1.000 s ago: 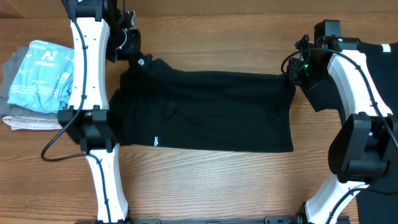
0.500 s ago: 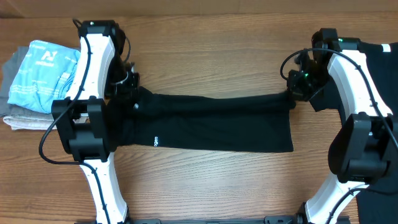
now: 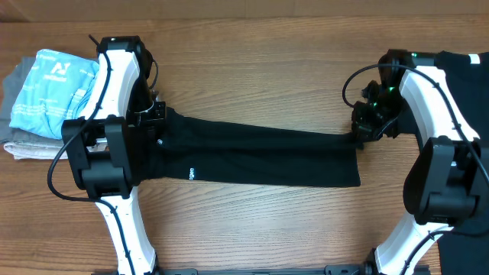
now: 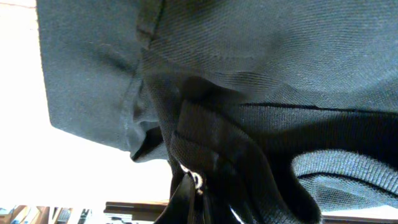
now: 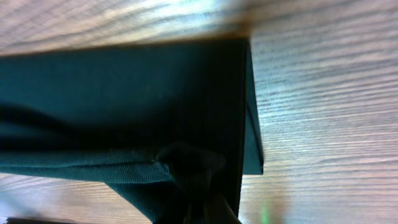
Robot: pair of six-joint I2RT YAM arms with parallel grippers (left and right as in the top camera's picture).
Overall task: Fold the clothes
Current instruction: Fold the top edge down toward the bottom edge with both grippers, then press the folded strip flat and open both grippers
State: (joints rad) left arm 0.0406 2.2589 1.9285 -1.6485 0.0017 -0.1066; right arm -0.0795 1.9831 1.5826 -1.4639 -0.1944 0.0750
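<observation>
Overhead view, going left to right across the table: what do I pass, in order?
In order: folded light-blue garment → left arm → black T-shirt, stretched between the two arms → right arm.

Bare table (image 3: pixel 252 61) lies open to me along the far edge, and again along the near edge between my two arms. The black T-shirt (image 3: pixel 260 156) spans the middle, barring the way from the left arm (image 3: pixel 114 84) to the right arm (image 3: pixel 443 99). A folded pile (image 3: pixel 46 95) fills the left end; another dark garment (image 3: pixel 470 72) crowds the right edge.
</observation>
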